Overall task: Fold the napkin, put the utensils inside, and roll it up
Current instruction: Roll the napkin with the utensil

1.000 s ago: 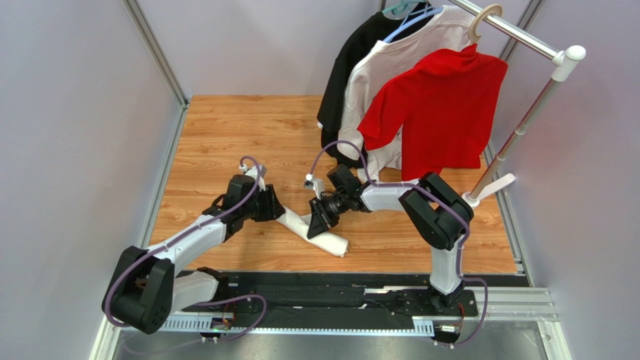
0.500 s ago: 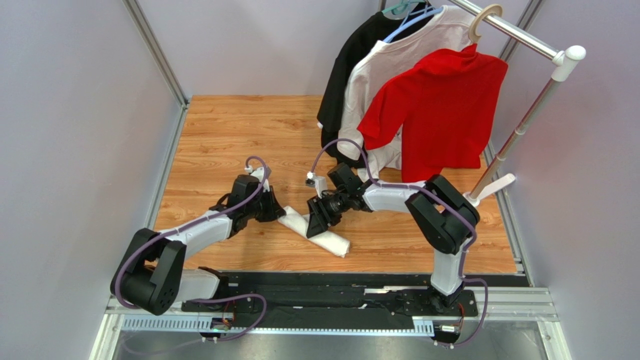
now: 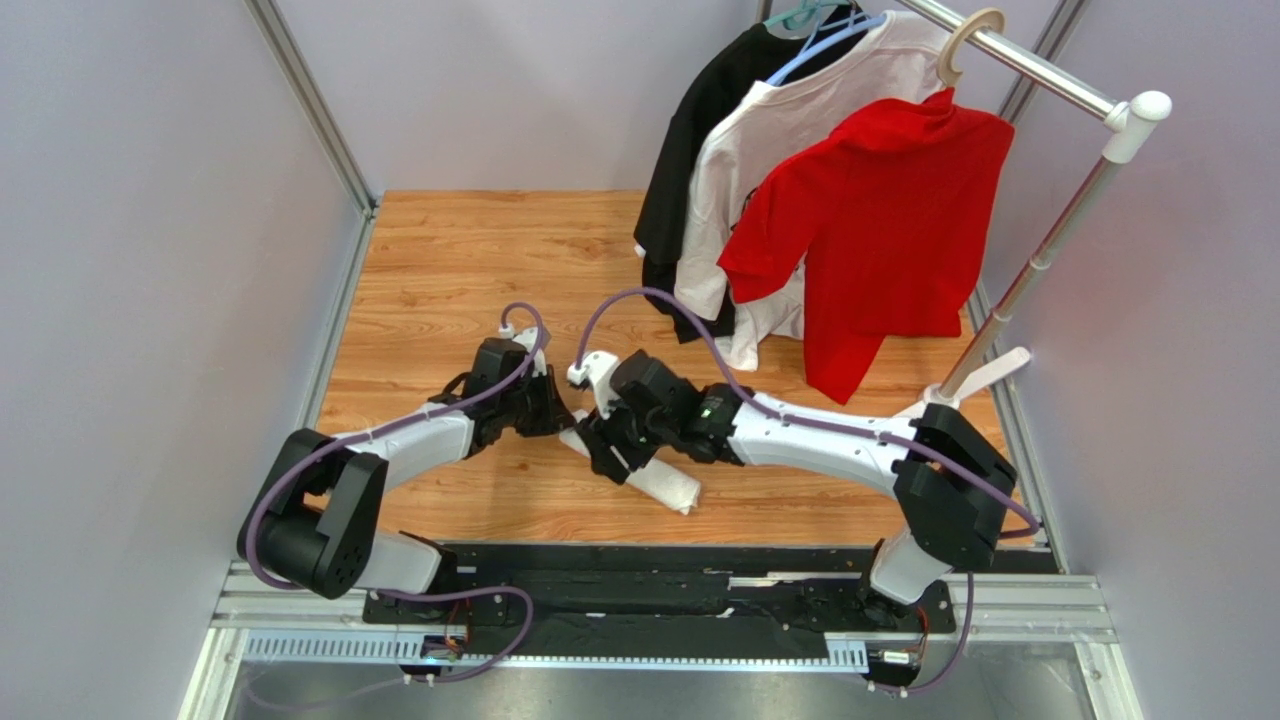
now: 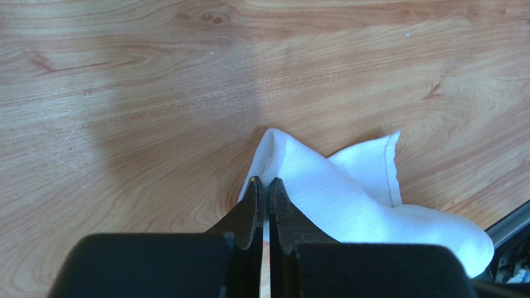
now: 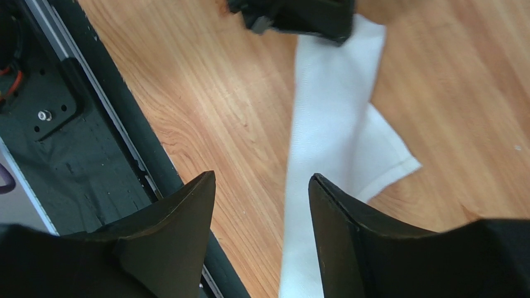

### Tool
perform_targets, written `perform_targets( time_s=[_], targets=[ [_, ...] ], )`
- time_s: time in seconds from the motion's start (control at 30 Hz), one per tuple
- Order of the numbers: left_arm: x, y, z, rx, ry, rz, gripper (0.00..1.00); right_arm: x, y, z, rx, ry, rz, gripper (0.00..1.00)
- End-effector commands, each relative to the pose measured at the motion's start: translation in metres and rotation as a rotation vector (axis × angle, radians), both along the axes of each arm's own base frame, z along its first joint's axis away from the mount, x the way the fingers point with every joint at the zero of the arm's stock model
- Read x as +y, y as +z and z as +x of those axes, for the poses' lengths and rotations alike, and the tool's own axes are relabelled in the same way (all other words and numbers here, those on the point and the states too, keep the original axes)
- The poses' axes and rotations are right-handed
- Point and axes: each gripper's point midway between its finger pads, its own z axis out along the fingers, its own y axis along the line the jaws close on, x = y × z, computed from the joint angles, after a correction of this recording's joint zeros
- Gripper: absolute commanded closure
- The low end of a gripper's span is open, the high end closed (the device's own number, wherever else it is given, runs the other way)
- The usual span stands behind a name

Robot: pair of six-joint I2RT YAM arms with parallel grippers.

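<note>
**One soft cloth bundle between two grippers, no spoon in sight**

A wood-grain table fills a grey-walled cell. At its far right stands a clothes rack with three shirts: one black, one white, one red.

The napkin, the only one, lies near the middle of the table towards the near edge, gathered into a long, loosely rolled bundle. One hemmed corner sticks out flat on the wood.

The left gripper is pressed together, its tips at the bundle's left end. Whether a fold is caught between them cannot be told. The right gripper has its jaws spread apart above the bundle's middle, gripping nothing.

No utensil shows in any view. One may be wrapped inside, but that is hidden.

The cloth looks thin, light and limp. It should crease readily, sag when lifted and slip open once let go. It is not fragile. A pinch on the hem or a folded edge is likely to hold best, with one hand at each end to keep the roll from unwinding.
</note>
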Motion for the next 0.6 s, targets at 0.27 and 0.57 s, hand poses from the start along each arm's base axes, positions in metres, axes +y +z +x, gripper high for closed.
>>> perform_targets(
  time_s=[0.27,0.57],
  targets=[
    [0.006,-0.007,-0.007,0.039,-0.021,0.038,1.00,0.002,-0.050,0.007,-0.133,0.001,-0.190,0.39],
    [0.005,-0.007,-0.007,0.038,-0.030,0.035,1.00,-0.004,-0.039,0.006,-0.188,0.005,-0.181,0.39]
  ],
)
